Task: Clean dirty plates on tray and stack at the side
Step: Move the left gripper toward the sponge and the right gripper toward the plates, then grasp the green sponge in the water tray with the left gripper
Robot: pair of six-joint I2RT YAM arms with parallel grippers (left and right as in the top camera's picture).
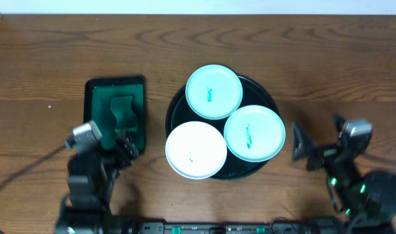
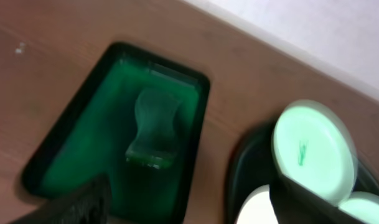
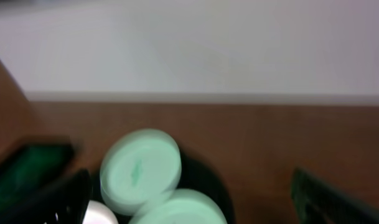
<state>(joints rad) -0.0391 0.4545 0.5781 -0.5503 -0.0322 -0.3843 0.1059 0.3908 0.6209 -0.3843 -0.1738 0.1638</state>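
We are finding the wooden table (image 1: 315,52) bearing the round black tray (image 1: 177,110) at centre. Lying flat on it, face up, are the far mint plate (image 1: 214,91), the right mint plate (image 1: 254,133) and the white plate (image 1: 196,150), their green smears running front-to-back. The left gripper (image 1: 123,140) and the right gripper (image 1: 300,146) are gaping wide, empty, either side of the tray.

Overhead straight down on table (image 1: 315,52), wrist views low, oblique, near, both sharing the tray (image 1: 173,110)
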